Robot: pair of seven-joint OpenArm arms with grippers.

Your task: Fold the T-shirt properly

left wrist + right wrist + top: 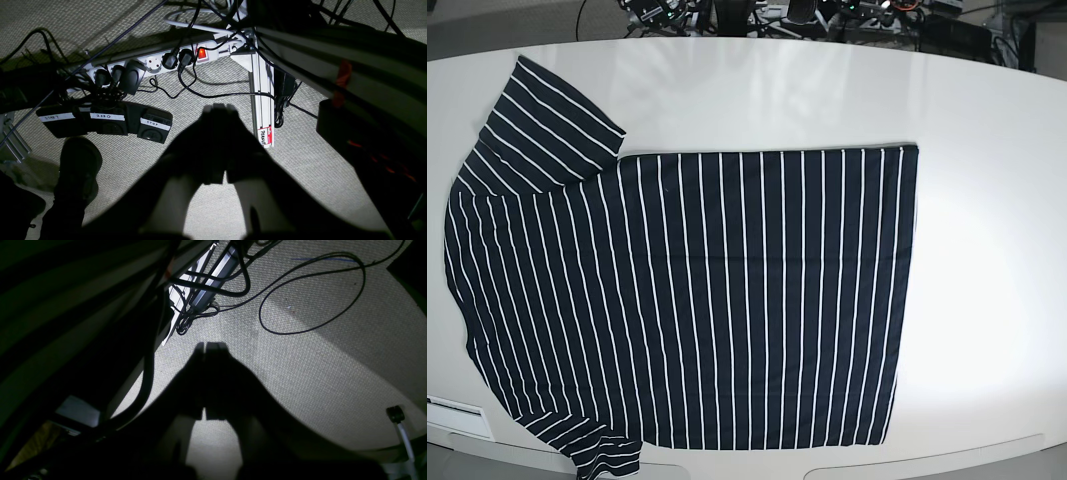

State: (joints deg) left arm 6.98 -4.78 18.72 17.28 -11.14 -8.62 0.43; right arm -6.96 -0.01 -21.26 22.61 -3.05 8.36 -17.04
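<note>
T-shirt spread flat, both arms hanging off the table.

The T-shirt (697,300) fills the left and centre of the white table (987,250), unfolded; the left gripper (218,108) and right gripper (210,346) are clenched on nothing, over carpet.

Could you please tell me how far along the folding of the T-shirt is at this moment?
Nothing looks folded yet: the T-shirt lies spread flat on the white table, both sleeves out. Nothing is in hand either: the left gripper and right gripper hang shut and empty over the carpet, beside the table, away from the cloth. All folding remains: sleeves in, then the body doubled over.
</note>
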